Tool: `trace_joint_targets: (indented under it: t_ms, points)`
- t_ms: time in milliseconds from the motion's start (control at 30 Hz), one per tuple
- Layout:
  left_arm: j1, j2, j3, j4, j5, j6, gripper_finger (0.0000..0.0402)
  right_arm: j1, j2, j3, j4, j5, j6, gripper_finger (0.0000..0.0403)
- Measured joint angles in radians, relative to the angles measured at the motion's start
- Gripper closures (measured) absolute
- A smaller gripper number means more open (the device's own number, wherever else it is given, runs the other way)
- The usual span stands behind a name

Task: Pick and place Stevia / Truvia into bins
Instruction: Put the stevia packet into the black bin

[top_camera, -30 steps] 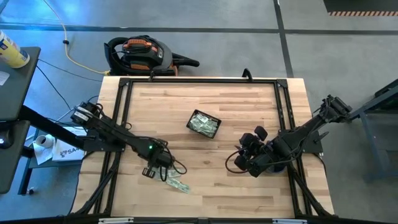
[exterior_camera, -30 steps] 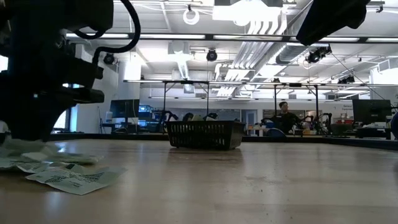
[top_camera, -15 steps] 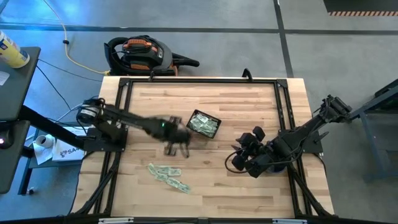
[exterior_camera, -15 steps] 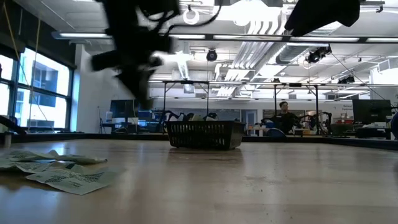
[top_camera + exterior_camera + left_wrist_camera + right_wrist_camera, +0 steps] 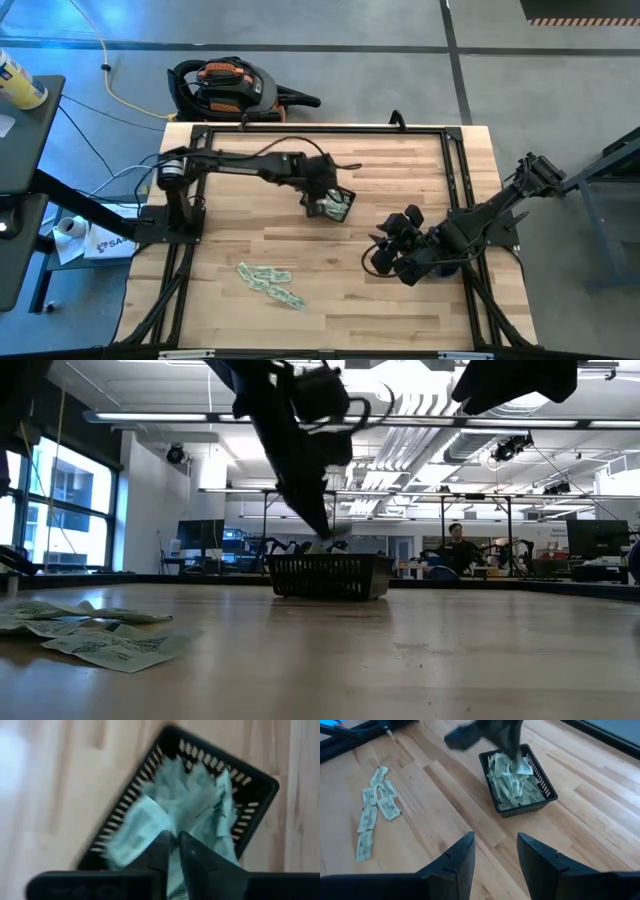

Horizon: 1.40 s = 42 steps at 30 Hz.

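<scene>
Wooden table [image 5: 400, 170], left hand [image 5: 325, 192] over basket [image 5: 343, 207]

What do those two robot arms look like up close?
Both are dark, jointed arms. The left arm is slim, with black cables looping beside it. The right arm has a chunkier wrist. Each ends in two dark, tapering fingers, seen on the right gripper.
</scene>
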Motion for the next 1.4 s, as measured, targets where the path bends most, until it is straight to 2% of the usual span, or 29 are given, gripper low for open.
trace_joint_targets:
  t_ms: [200, 333, 433, 533, 600, 767, 867, 967, 1133, 1400]
  points:
    - [-0.002, 0.028, 0.034, -0.062, -0.002, -0.097, 0.0251, -0.006, 0.000, 0.000, -0.009, -0.004, 0.002, 0.0265]
    - [0.000, 0.005, 0.144, -0.354, -0.001, -0.090, 0.0209, -0.008, 0.000, 0.000, -0.020, -0.011, 0.001, 0.0265]
    - [-0.022, -0.049, 0.198, -0.602, 0.040, 0.026, 0.0195, -0.008, 0.000, 0.000, -0.024, -0.011, -0.015, 0.0265]
    - [-0.074, -0.117, 0.173, -0.725, 0.086, 0.125, 0.0194, -0.011, 0.000, 0.000, -0.035, -0.015, -0.062, 0.0265]
    - [-0.115, -0.163, 0.120, -0.769, 0.126, 0.122, 0.0199, -0.014, 0.000, 0.000, -0.041, -0.015, -0.089, 0.0265]
    - [-0.246, -0.292, -0.126, -0.715, 0.146, -0.073, 0.0210, -0.020, 0.000, -0.002, -0.053, -0.016, -0.134, 0.0265]
    - [-0.374, -0.357, -0.287, -0.619, 0.137, -0.195, 0.0209, -0.020, 0.000, -0.002, -0.059, -0.010, -0.148, 0.0265]
    - [-0.513, -0.394, -0.395, -0.544, 0.091, -0.243, 0.0201, -0.020, 0.000, -0.002, -0.060, -0.012, -0.165, 0.0265]
    - [-0.677, -0.402, -0.467, -0.466, 0.026, -0.368, 0.0177, -0.020, 0.000, -0.002, -0.065, -0.033, -0.166, 0.0265]
    - [-0.736, -0.401, -0.569, -0.230, 0.033, -0.467, 0.0165, -0.020, 0.000, -0.002, -0.065, -0.043, -0.162, 0.0265]
